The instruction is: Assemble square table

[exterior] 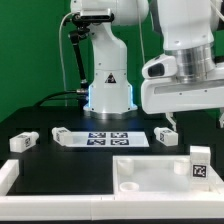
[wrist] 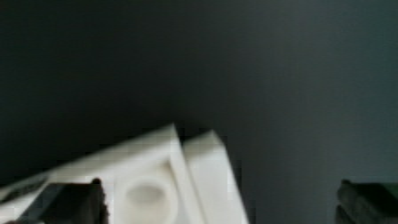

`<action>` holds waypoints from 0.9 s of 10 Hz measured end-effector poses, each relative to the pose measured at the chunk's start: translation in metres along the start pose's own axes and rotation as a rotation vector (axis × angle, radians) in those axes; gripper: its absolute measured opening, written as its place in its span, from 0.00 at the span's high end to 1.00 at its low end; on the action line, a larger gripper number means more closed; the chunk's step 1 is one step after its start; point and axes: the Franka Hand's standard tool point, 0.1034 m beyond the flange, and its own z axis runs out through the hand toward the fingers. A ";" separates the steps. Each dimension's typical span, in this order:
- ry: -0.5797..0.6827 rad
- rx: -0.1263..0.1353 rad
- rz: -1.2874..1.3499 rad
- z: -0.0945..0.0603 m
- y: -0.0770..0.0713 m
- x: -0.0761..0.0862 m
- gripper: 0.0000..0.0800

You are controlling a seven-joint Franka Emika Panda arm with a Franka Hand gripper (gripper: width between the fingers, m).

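The white square table top [exterior: 150,178] lies at the front of the exterior view, rim up, with a round hole showing near its left corner. One white leg [exterior: 200,164] with a tag stands upright at its right side. Three more legs lie on the black table: one at the left [exterior: 22,142], one by the marker board [exterior: 61,134], one behind the top [exterior: 165,135]. My gripper [exterior: 172,122] hangs above the top's far right part. In the wrist view my gripper [wrist: 222,205] is open and empty over a corner of the top [wrist: 178,165] with its hole [wrist: 150,191].
The marker board [exterior: 115,138] lies flat behind the top, in front of the robot base [exterior: 108,85]. A low white border rail [exterior: 8,178] sits at the front left. A green backdrop stands behind.
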 end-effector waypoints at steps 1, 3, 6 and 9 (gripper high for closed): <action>-0.026 -0.026 -0.112 0.008 0.004 -0.022 0.19; -0.027 -0.064 -0.272 0.015 0.012 -0.037 0.19; -0.030 -0.070 -0.460 0.015 0.016 -0.033 0.19; -0.172 -0.146 -0.499 0.043 0.030 -0.079 0.19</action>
